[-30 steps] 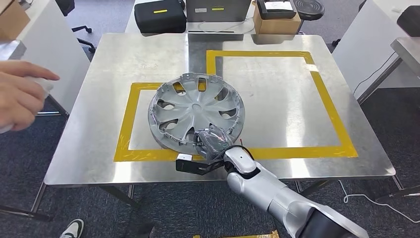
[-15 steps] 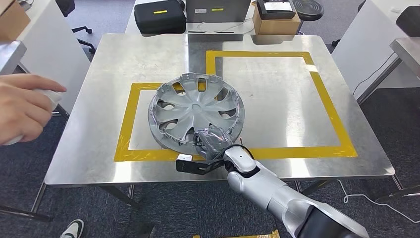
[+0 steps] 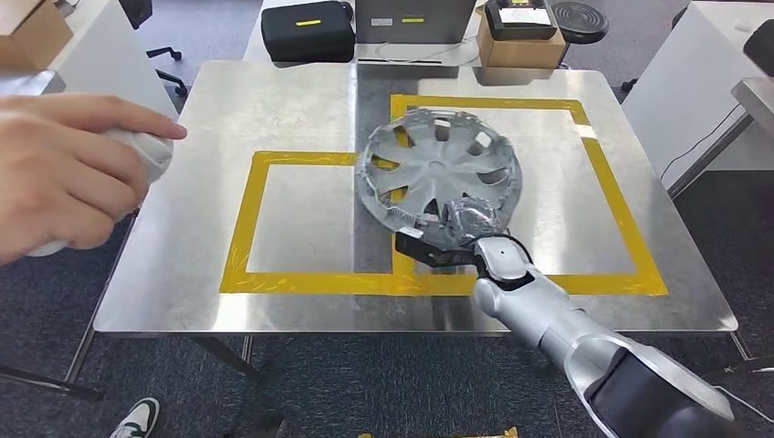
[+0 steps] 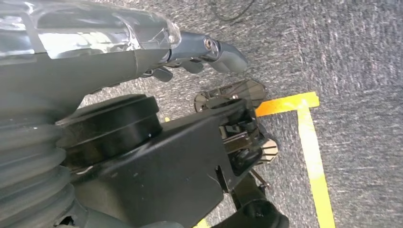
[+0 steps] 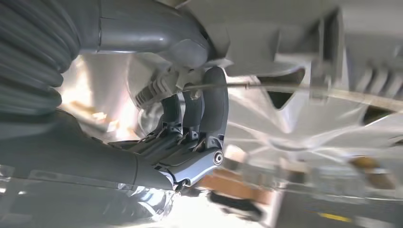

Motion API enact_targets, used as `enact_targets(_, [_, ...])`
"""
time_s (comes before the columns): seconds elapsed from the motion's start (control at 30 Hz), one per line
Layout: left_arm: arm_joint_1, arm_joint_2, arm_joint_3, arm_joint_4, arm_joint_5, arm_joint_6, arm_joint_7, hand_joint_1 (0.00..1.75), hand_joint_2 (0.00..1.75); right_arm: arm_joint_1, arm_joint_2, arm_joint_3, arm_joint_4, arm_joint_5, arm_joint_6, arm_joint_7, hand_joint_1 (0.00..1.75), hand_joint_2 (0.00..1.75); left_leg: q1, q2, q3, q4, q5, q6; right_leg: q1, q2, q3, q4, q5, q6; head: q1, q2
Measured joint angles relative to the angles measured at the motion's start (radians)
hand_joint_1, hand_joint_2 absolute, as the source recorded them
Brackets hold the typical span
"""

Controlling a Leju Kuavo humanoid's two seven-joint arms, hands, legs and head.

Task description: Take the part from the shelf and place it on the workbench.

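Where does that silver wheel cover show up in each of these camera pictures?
Head view: the wheel cover is up over the metal table, mid-right, across the yellow tape, its near rim held by the right robot hand.
Right wrist view: close up, blurred, the pale ribbed surface beyond the robot hand's dark fingers.
Left wrist view: not in it; that camera faces carpet.
Shared landmark: the right robot hand on the rim.
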Motion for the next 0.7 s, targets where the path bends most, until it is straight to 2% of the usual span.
enact_targets(0.1, [0.004, 0.0, 0.0, 0.0, -0.002, -0.002, -0.016, 0.0, 1.75, -0.006, -0.057, -0.011, 0.001, 0.024, 0.018, 0.031, 1.75, 1.75, 0.0, 0.002, 0.0, 0.0, -0.001, 0.0, 0.0, 0.0, 0.001, -0.001, 0.0, 0.0, 0.002, 0.0])
enact_targets(0.27, [0.004, -0.003, 0.0, 0.0, -0.002, -0.002, -0.019, 0.0, 1.75, 0.002, -0.113, -0.018, 0.006, 0.074, -0.029, 0.146, 1.75, 1.75, 0.0, 0.009, 0.002, 0.0, -0.003, 0.001, 0.0, 0.004, 0.001, -0.001, -0.001, 0.002, 0.0, 0.0])
enact_targets(0.53, [0.005, -0.005, -0.001, 0.0, -0.003, 0.003, -0.012, 0.0, 1.75, 0.003, -0.215, -0.05, -0.034, 0.152, 0.021, 0.198, 1.75, 1.75, 0.0, 0.015, 0.002, 0.0, -0.003, 0.001, 0.0, 0.004, 0.001, -0.001, -0.002, 0.004, -0.001, 0.0])
enact_targets(0.7, [0.005, -0.007, -0.001, 0.0, -0.005, 0.004, -0.012, 0.0, 1.75, 0.014, -0.239, -0.079, -0.078, 0.173, 0.04, 0.186, 1.75, 1.75, 0.0, 0.022, 0.003, 0.0, -0.004, 0.002, 0.0, 0.008, 0.001, -0.001, -0.002, 0.004, 0.0, 0.0])
